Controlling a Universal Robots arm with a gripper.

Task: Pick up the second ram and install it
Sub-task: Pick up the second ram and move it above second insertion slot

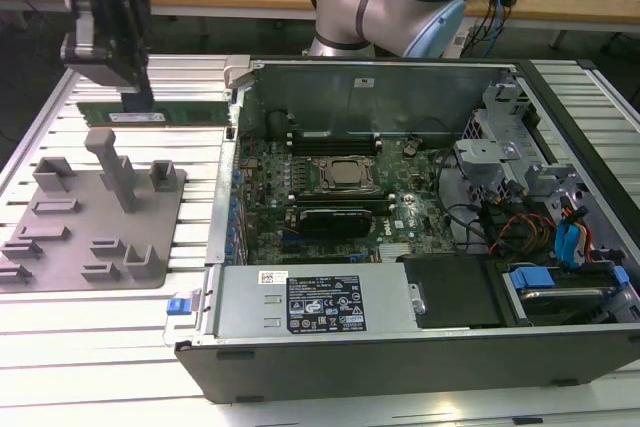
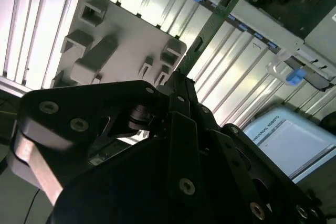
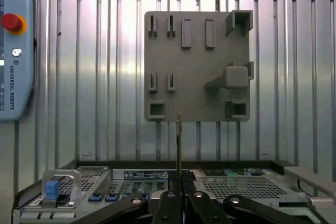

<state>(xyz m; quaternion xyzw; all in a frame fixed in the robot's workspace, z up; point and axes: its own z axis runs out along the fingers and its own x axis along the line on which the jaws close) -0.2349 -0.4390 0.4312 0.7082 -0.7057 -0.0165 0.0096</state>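
Claw (image 1: 138, 104) points downward, apparently clamping second ram (image 1: 190, 113) near tray (image 1: 70, 247).

The matt black metal gripper (image 1: 135, 102) grips a long, thin green circuit-board stick (image 1: 185, 113) with a dull laminate face. Just below it lies a flat grey tray (image 1: 165, 232) of smooth, matt plastic on a ribbed silvery metal table (image 1: 100, 342) with a soft sheen. Beside the gripper, the open computer case (image 1: 400, 77) shows bare, dull-grey sheet metal.

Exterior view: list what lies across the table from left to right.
Grey tray → computer case's left wall → processor socket → drive cage. The gripper, shut on the second ram, overlaps the tray, so unplaced.
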